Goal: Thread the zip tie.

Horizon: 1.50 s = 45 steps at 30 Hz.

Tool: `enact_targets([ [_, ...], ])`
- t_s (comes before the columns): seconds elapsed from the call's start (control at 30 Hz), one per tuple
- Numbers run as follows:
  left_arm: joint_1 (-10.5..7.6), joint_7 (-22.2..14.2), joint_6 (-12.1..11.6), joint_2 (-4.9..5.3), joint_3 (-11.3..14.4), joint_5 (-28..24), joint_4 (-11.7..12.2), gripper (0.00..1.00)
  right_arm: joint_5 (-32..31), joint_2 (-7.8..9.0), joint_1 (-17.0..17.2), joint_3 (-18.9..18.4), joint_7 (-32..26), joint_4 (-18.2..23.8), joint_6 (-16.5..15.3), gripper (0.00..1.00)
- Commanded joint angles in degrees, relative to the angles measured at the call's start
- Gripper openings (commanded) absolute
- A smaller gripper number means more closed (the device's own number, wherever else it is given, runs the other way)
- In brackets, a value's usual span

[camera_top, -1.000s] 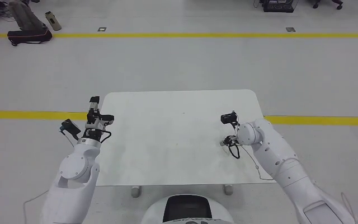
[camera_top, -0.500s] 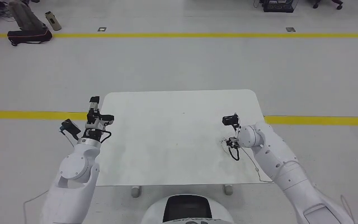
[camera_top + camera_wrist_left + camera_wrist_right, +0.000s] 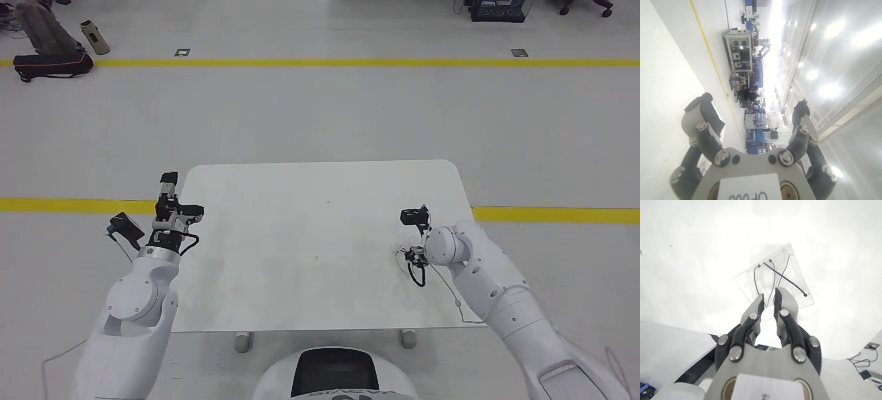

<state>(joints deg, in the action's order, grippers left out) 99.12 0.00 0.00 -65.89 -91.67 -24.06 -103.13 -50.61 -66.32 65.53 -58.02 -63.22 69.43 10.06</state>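
- The right gripper (image 3: 769, 299) hangs over the table (image 3: 320, 200) near its right edge, pointing down at a clear tray (image 3: 798, 275) that lies flat on the white top.
- Its jaws stand a narrow gap apart and clamp nothing. The tail of one thin zip tie (image 3: 773, 275) runs up into that gap, and I cannot tell whether it touches a pad.
- The tray holds several black zip ties. A thicker zip tie (image 3: 785, 279) lies straight across the tray and crosses the thin, curved ones.
- The left gripper (image 3: 753, 101) sits at the left edge of the table, towards the far left corner, well apart from the tray.
- Its jaws are spread wide with nothing between them.
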Motion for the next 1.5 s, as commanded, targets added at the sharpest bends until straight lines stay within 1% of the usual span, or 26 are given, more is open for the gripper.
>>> enact_targets([
  [0.0, 0.00, 0.00, 0.00, 0.00, 0.00, 0.00, 0.00, 1.00, -0.24, -0.14, -0.29, 0.31, 0.21, -0.58, 0.36, 0.10],
  [0.17, 0.00, 0.00, 0.00, 0.00, 0.00, 0.00, 0.00, 1.00, -0.26, -0.71, -1.48, 1.29, 0.68, -2.19, 1.48, 0.11],
  [0.47, 0.00, 0.00, 0.00, 0.00, 0.00, 0.00, 0.00, 1.00, -0.34, -1.78, -3.17, 3.38, 1.70, -5.47, 1.65, 0.11],
  [0.53, 0.00, 0.00, 0.00, 0.00, 0.00, 0.00, 0.00, 1.00, -0.33, -1.98, -3.45, 3.74, 1.83, -6.15, 1.73, 0.13],
  [0.7, 0.00, 0.00, 0.00, 0.00, 0.00, 0.00, 0.00, 1.00, -0.38, -2.46, -4.11, 4.46, 2.24, -7.77, 1.84, 0.13],
  [0.97, 0.00, 0.00, 0.00, 0.00, 0.00, 0.00, 0.00, 1.00, -1.11, -3.01, -4.55, 5.15, 3.13, -8.94, 2.91, 0.14],
  [1.47, 0.00, 0.00, 0.00, 0.00, 0.00, 0.00, 0.00, 1.00, -1.85, -3.89, -4.91, 5.90, 4.11, -9.99, 3.86, 0.10],
])
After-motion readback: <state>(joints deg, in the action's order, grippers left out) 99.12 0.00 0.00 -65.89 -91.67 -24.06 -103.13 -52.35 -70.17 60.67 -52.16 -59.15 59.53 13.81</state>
